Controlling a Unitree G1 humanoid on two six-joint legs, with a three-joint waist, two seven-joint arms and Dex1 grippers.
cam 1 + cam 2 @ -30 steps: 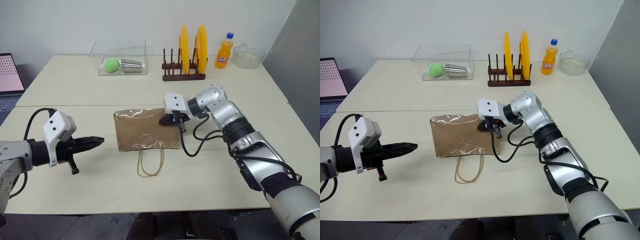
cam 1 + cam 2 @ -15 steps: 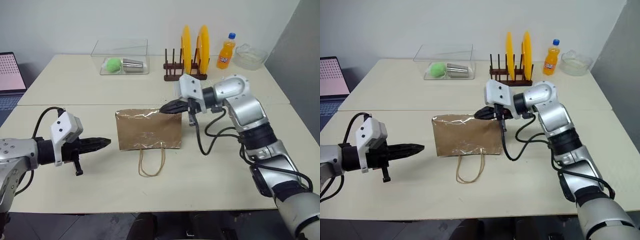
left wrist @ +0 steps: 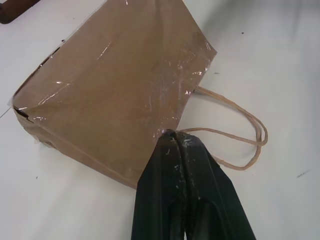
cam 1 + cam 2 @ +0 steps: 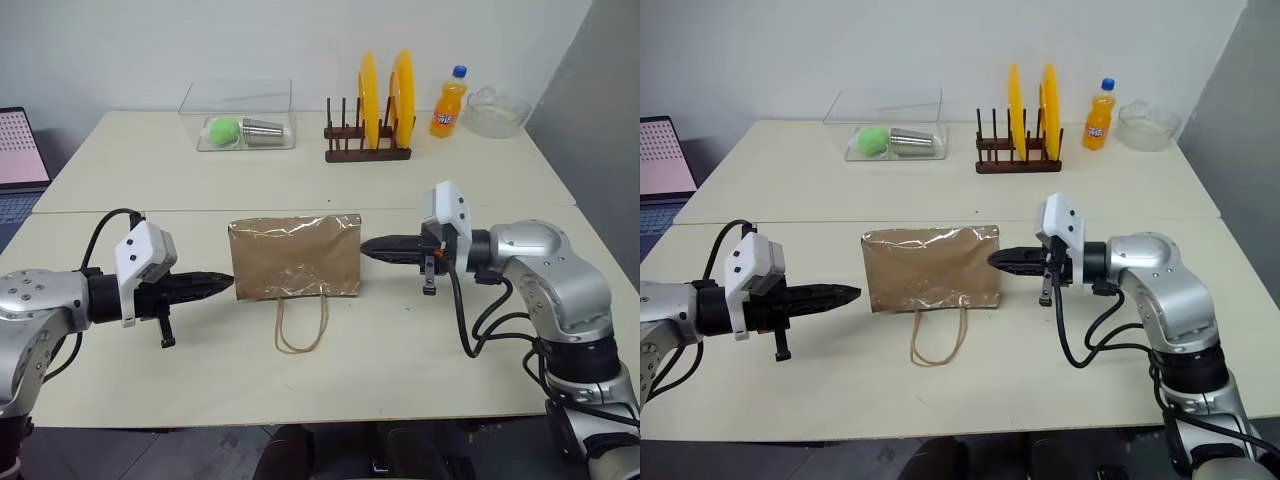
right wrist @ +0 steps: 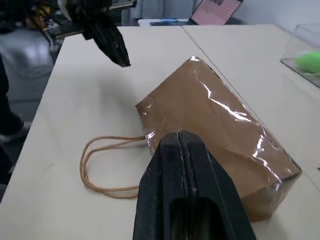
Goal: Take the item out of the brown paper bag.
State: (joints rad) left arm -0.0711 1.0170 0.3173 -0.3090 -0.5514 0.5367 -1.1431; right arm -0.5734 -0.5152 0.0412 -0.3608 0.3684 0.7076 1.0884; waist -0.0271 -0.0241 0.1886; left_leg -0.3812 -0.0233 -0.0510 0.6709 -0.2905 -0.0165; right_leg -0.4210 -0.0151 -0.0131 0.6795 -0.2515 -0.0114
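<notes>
Right gripper (image 4: 368,246) has pulled off the bag. A second ago it sat over the bag's upper right corner, at centre frame; now it hangs right of centre, level, tip pointing at the bag's right edge and just clear of it. Fingers pressed together, nothing between them that I can see. I read this as a withdrawal without a catch: no item came out with it.

Left gripper (image 4: 222,282) has edged toward the bag from lower left. Its tip now sits at the bag's left edge, touching or a hair short; the left wrist view puts the tip right at the lower corner near the handle root. Fingers together, empty.

Brown paper bag (image 4: 294,258) lies flat on the near table (image 4: 440,360), centre frame, in the same spot as before. Long axis runs left to right across the picture. Handles (image 4: 301,325) loop toward the bottom of the frame, so I judge the mouth faces the lower edge, toward me, not toward either gripper. Glossy tape or film along the top and right edges.

The item: I cannot see it; I presume it is inside the bag. Task not advanced. Both tips are at closed sides, so I'd need to work the handle side.
</notes>
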